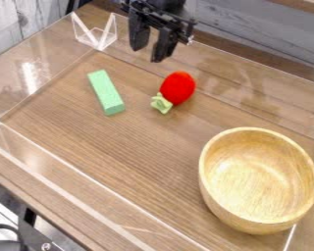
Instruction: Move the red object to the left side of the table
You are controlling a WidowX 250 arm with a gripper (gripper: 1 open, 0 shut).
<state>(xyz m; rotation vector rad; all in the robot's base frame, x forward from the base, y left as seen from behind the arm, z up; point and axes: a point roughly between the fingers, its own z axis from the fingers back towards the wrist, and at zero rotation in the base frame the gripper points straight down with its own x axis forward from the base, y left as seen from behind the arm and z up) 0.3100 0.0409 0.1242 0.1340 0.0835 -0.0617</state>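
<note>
A: Left to right, quick. What's first?
B: Green rectangular block (pixel 106 92) lying flat on the table (pixel 107 167), left of centre.
A: Then?
B: Gripper (pixel 157 49), black, pointing down, hanging above the far part of the table. Fingers spread apart, nothing between them.
A: Red object?
B: Red object (pixel 177 87) sits on the wood just below and slightly right of the gripper, not touched by it. Pale green leafy stub faces the block. Near the block but apart.
A: Right side?
B: Wooden bowl (pixel 259 179), upright, near right corner, well apart from the rest.
A: Any text, labels, brands?
B: None readable.
</note>
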